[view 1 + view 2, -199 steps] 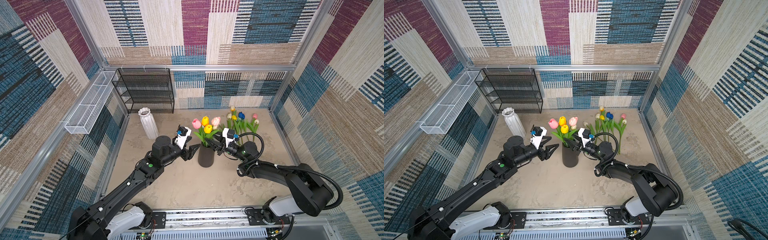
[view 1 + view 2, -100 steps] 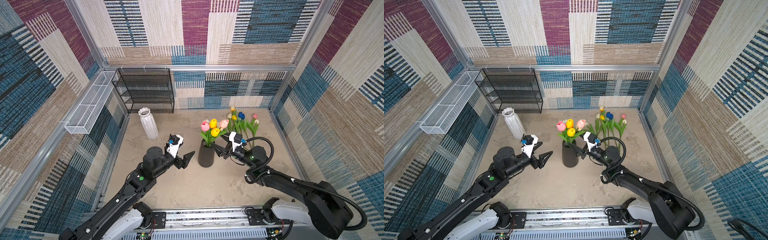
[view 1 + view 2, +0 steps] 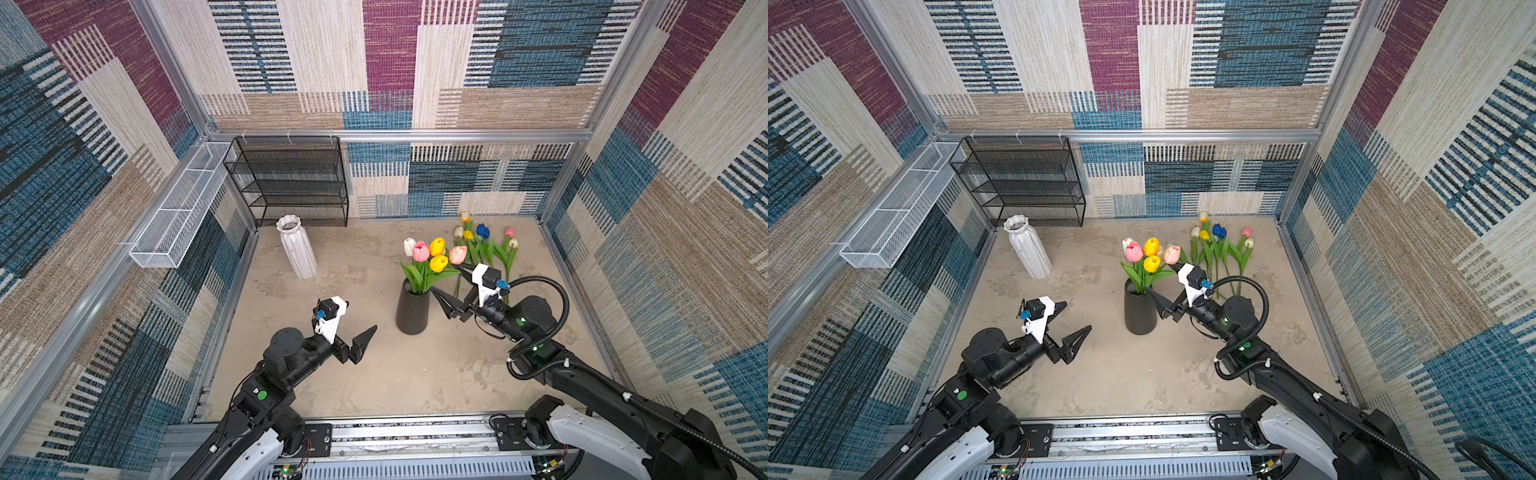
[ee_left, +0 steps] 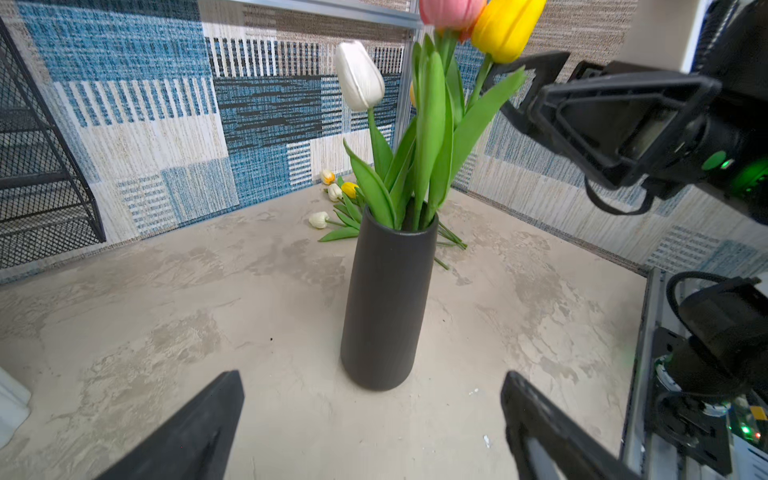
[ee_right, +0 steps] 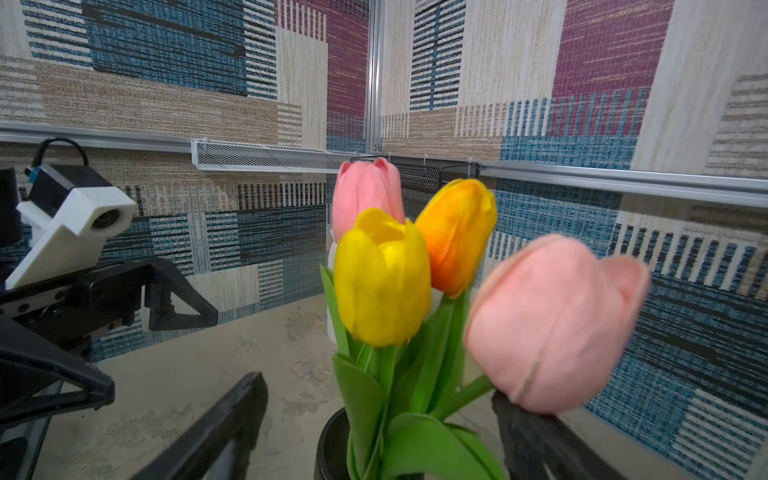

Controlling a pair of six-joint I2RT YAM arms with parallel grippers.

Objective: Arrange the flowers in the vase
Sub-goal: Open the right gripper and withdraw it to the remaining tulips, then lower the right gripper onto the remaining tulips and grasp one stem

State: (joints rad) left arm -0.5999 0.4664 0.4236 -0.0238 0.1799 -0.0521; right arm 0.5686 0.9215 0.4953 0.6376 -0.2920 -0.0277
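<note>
While upright, tulips [image 3: 438, 262] in black vase [image 3: 412, 312].

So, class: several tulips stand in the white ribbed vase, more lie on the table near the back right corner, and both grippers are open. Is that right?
One thing is wrong: the standing tulips are in the black vase, as both top views show; the white ribbed vase holds no flowers. The loose tulips do lie on the table, and the left gripper and right gripper are open.
</note>
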